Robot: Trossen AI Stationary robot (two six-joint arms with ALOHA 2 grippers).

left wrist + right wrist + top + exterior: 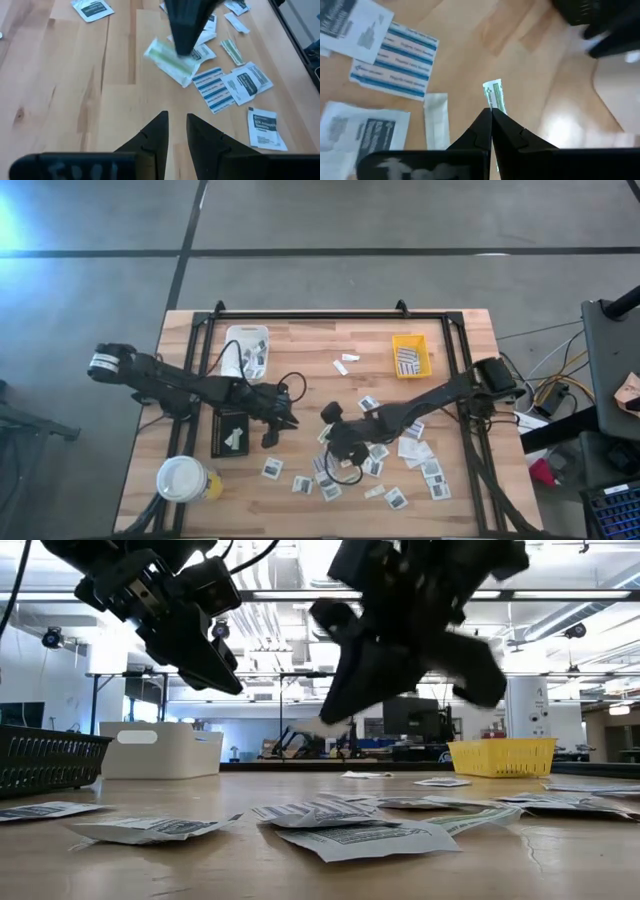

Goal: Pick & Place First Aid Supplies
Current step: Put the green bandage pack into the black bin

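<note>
Right gripper (491, 114) fingers pressed together, pinching a green-striped strip (495, 96), lifted above the table (310, 340) at center of the high view. Left gripper (283, 420) just left of it, fingers slightly parted, empty. Packets (384, 476) scattered lower right; yellow tray (410, 355) upper right.

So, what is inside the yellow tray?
The yellow tray holds a few packets with grey print, seen from above. In the low view its wall hides them, and anything beneath them cannot be seen.
</note>
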